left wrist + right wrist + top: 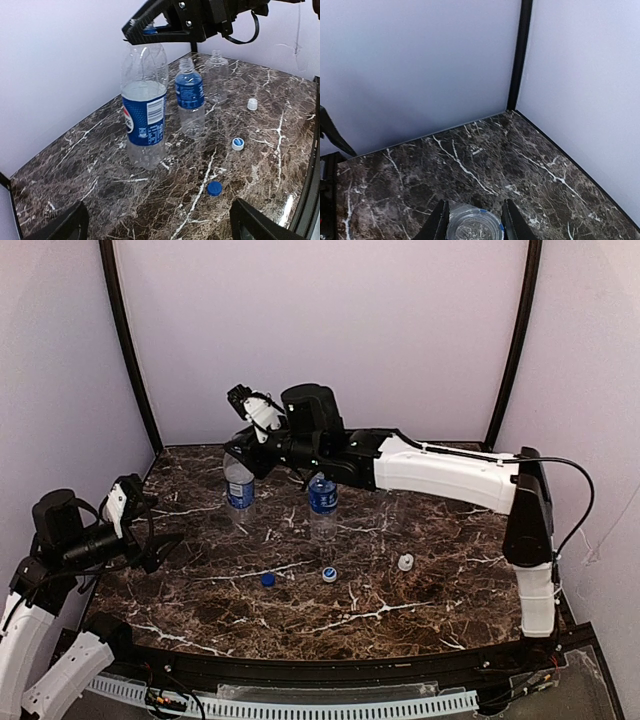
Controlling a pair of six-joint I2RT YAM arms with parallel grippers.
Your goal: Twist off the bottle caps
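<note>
Straddling the neck of the tall labelled bottle (145, 110), right gripper (476, 221) hung; it was clamped. Left gripper (157, 225) was spread wide, empty.

White-shelled arms (450, 472) with black joints (527, 512) (a black cable (590, 498) loops alongside).

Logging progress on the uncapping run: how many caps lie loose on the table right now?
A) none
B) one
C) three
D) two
C: the dark blue cap, the middle white cap and the right-hand white cap all lie on the table, none on a bottle.
</note>
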